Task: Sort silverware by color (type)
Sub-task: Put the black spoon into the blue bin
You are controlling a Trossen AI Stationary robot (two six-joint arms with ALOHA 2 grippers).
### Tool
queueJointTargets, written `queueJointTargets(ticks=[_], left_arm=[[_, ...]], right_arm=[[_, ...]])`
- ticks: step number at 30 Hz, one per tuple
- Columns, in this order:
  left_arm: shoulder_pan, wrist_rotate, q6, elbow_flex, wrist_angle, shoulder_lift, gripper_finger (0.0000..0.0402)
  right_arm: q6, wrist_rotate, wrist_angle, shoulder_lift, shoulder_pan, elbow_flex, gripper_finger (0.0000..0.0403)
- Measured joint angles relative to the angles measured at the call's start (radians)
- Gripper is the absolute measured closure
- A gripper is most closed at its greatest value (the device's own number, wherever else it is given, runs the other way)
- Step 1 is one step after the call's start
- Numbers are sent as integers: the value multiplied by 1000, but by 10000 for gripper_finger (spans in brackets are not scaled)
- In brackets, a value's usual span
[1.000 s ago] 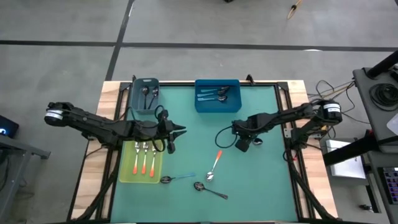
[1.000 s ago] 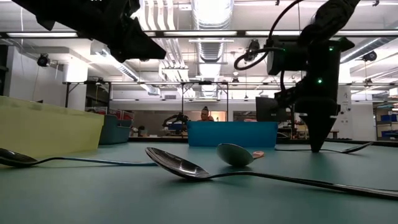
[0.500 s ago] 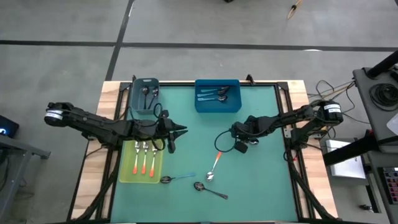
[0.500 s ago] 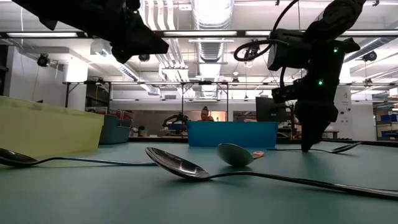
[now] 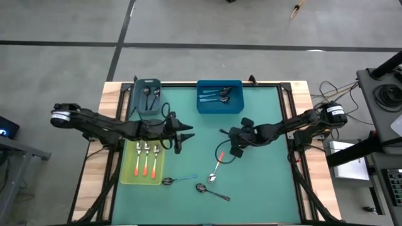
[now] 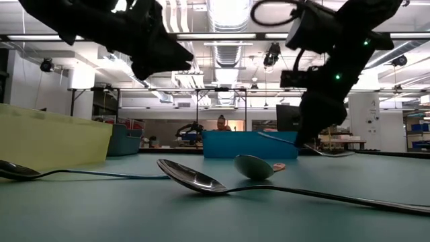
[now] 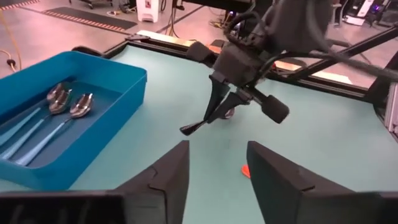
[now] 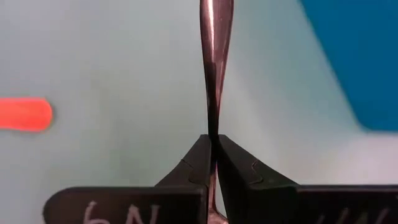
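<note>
I'm holding a dark spoon (image 8: 215, 62) in the right gripper (image 8: 214, 152), its fingers pressed together on the thin handle so the spoon is hanging clear of the mat (image 5: 264, 182), near the table's centre. In the low view the spoon (image 6: 306, 144) is sticking out level from the gripper with daylight under it, so I judge it is up for carrying, probably to the grey bin (image 5: 147, 94) at eleven o'clock, where other dark spoons are lying. It is all dark metal, slim, flaring wider along the handle (the bowl is hidden under the fingers in the wrist view).

Directly below that grip, at about six o'clock from the gripper, an orange spoon (image 5: 217, 164) is lying on the mat, handle up toward the gripper. Further toward six o'clock a blue spoon (image 5: 178, 180) and another dark one (image 5: 212, 191) are waiting, their shiny bowls facing up.

The sorted ones are sitting where each colour belongs: three orange-handled spoons in the yellow tray (image 5: 127, 172) at eight o'clock, blue-handled ones in the blue bin (image 5: 218, 108) at twelve.

My left gripper (image 5: 186, 134) is hovering over the mat just right of the yellow tray, fingers spread and pinching nothing; from its wrist view the gap between the fingers (image 7: 171, 171) is plainly clear.
</note>
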Motion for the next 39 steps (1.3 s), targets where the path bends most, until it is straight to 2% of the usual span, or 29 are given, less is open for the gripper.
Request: queueJointTargets(ticks=[6,14,27,34,39], left_arm=[[21,7,-3,0,119,117,222],[69,29,-9,0,300,253,217],[81,57,9,0,545,363,219],[80,109,2,0,637,361,219],[82,105,-39,0,670,359,219]], right_arm=[[-107,122,107,2,41,9,394],[-275,282,144,4,71,93,394],[-553,290,276,6,75,211,394],[-612,289,288,6,74,232,394],[-625,289,288,6,74,233,394]])
